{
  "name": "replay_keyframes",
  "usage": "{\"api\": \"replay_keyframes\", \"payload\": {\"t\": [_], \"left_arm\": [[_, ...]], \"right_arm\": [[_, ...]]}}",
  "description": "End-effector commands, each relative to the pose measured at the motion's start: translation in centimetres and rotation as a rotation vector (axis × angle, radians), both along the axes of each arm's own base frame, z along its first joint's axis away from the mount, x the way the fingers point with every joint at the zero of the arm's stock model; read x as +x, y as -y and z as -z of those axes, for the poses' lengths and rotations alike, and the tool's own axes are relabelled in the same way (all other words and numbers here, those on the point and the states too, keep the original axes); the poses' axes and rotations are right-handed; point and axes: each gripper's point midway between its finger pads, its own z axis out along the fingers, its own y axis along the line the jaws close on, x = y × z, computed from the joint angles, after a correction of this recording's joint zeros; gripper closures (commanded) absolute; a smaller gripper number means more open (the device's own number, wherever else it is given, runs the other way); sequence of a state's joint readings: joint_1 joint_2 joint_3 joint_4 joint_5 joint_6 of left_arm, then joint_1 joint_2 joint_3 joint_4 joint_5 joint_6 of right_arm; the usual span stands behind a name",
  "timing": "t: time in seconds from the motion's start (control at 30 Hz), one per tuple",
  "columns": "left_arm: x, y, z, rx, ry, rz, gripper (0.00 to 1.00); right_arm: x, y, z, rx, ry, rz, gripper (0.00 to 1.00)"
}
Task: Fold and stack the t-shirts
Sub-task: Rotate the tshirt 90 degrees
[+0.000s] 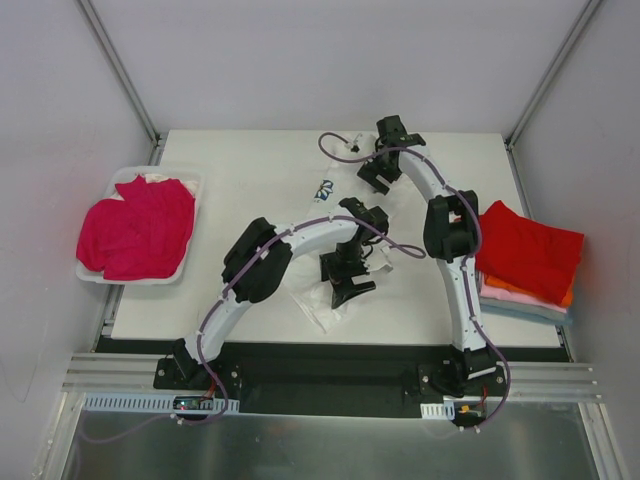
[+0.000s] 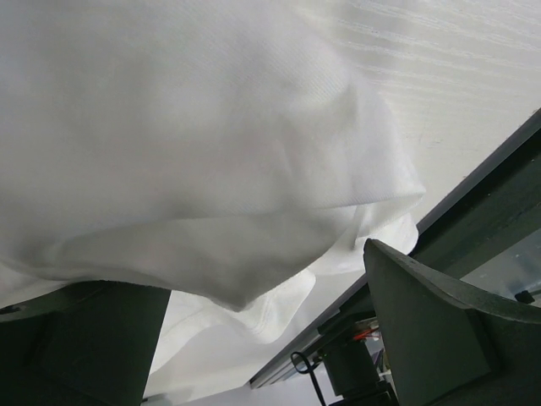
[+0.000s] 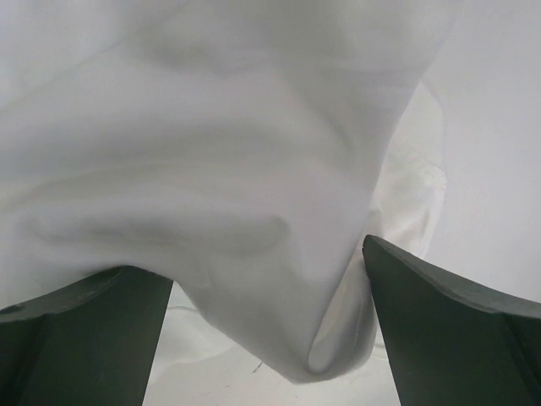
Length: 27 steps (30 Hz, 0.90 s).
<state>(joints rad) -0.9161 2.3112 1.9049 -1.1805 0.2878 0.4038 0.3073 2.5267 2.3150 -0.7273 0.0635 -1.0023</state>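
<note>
A white t-shirt (image 1: pixel 322 303) with a blue daisy print (image 1: pixel 323 188) lies crumpled mid-table. My left gripper (image 1: pixel 346 283) is over its near part and my right gripper (image 1: pixel 376 174) is at its far end. In the left wrist view a fold of the white cloth (image 2: pixel 211 169) sags between the wide-apart fingers (image 2: pixel 423 330) of my left gripper (image 2: pixel 262 338). In the right wrist view the white cloth (image 3: pixel 237 186) droops between the spread fingers (image 3: pixel 456 330) of my right gripper (image 3: pixel 266 338). Both grippers are open, not pinching the cloth.
A magenta t-shirt (image 1: pixel 140 225) fills a white tray (image 1: pixel 194 180) at the table's left edge. A folded stack with a red t-shirt (image 1: pixel 525 250) on top of orange, pink and light-blue ones (image 1: pixel 530 308) sits at the right edge. Metal frame posts rise at the back corners.
</note>
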Motion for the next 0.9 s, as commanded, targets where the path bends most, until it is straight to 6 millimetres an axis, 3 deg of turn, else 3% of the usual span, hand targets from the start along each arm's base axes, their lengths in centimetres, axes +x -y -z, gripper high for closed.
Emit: {"api": "replay_keyframes", "payload": {"t": [0.0, 0.27, 0.43, 0.63, 0.87], "left_arm": [[-2.3, 1.1, 1.4, -0.023, -0.079, 0.038, 0.07], [-6.8, 0.8, 1.2, 0.006, -0.147, 0.091, 0.07], [-7.6, 1.3, 0.9, -0.007, -0.165, 0.095, 0.07], [-7.0, 3.0, -0.1, -0.056, -0.132, 0.101, 0.07], [-4.1, 5.4, -1.5, -0.12, -0.006, 0.13, 0.07]], "right_arm": [[-0.3, -3.6, 0.5, 0.074, -0.014, -0.104, 0.03], [0.8, -4.8, -0.7, 0.084, 0.046, -0.156, 0.04], [2.4, -4.3, -0.6, -0.005, 0.119, -0.161, 0.03], [4.0, -5.3, -2.1, 0.028, 0.204, -0.152, 0.03], [4.5, -6.8, -3.3, 0.036, 0.258, -0.178, 0.03]]}}
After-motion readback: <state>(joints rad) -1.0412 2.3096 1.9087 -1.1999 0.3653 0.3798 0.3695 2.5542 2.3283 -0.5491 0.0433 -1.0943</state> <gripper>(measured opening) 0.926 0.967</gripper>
